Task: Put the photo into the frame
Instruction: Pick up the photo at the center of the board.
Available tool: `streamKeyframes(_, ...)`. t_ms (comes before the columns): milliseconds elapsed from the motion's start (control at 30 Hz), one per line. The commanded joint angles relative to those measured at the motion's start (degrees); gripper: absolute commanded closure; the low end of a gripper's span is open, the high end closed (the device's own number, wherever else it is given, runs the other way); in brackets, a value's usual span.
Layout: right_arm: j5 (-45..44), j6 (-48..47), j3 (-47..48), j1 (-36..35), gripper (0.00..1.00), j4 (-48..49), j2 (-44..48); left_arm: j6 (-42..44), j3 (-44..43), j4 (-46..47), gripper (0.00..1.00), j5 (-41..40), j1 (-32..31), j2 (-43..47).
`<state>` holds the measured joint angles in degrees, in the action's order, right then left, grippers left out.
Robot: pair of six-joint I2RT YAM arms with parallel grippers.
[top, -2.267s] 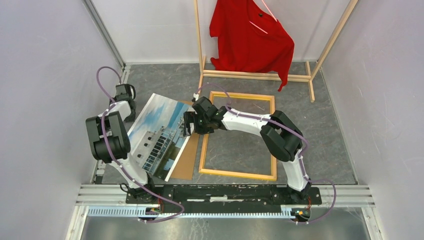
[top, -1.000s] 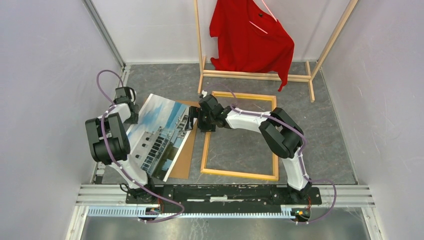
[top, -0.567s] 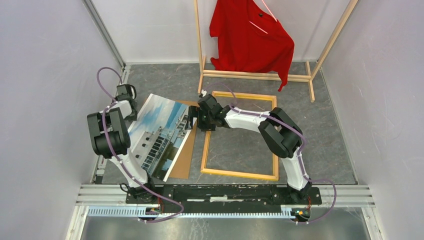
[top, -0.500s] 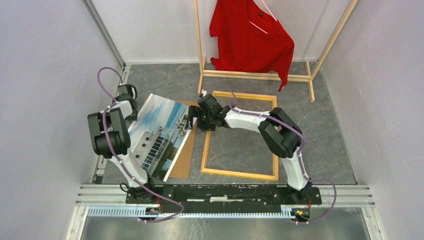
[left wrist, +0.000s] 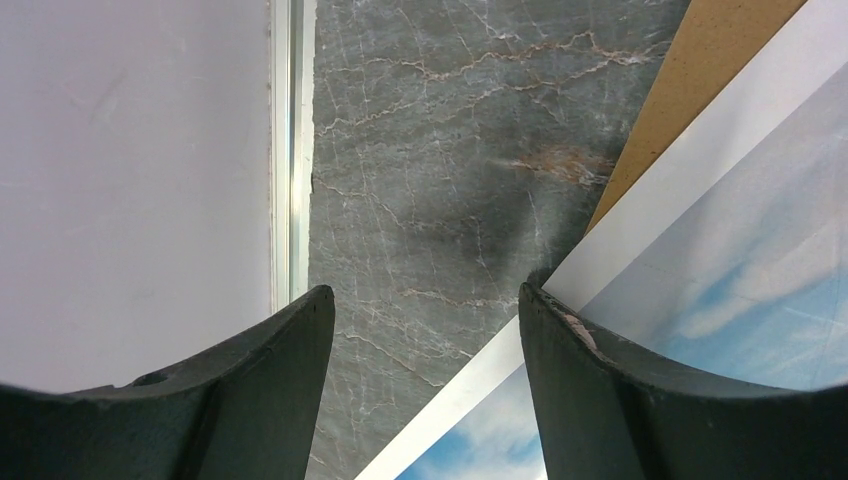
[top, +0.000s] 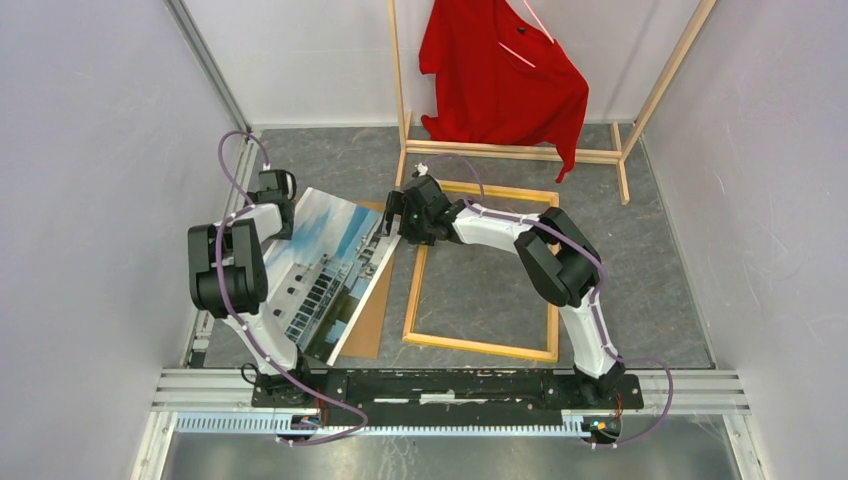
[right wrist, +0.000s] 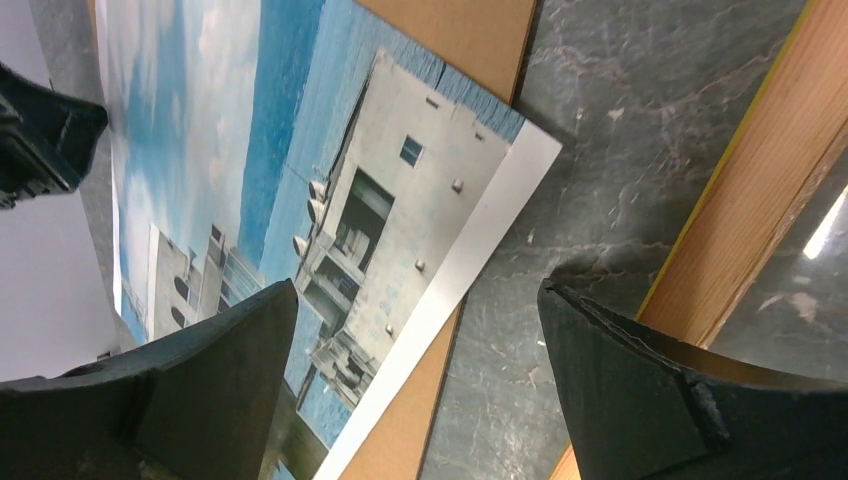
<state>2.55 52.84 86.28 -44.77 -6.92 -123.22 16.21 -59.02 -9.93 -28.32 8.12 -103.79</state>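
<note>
The photo (top: 320,272), a white building against blue sky, lies slanted on the floor, partly over the brown backing board (top: 372,312). The frame (top: 412,292) lies flat to its right, wood side up, with a yellow lip showing in the right wrist view. My left gripper (top: 288,205) hovers open at the photo's far left corner; the white border (left wrist: 600,250) runs under its right finger (left wrist: 620,390). My right gripper (top: 394,216) is open above the photo's right corner (right wrist: 520,150), straddling the gap between the photo (right wrist: 300,180) and the frame rail (right wrist: 760,190). Neither gripper holds anything.
A wooden clothes rack (top: 505,152) with a red shirt (top: 500,70) stands at the back, just beyond the frame. A white wall and metal rail (left wrist: 290,150) close off the left side beside my left gripper. Grey marbled floor (top: 480,290) shows inside the frame.
My left gripper has moved right along the photo's far edge. My right gripper has moved toward the clothes rack.
</note>
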Motion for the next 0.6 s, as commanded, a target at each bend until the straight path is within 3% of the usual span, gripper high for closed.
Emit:
streamKeyframes(0, -4.6, 0.9, 1.6, 0.9, 0.02, -1.9, -3.0, -3.3, 2.8, -2.0, 0.25, 3.7, -0.2, 0.8)
streamKeyframes(567, 1.9, 9.0, -2.0, 1.2, 0.02, 9.3, -3.8, -2.4, 4.8, -0.5, 0.25, 3.4, -0.2, 0.2)
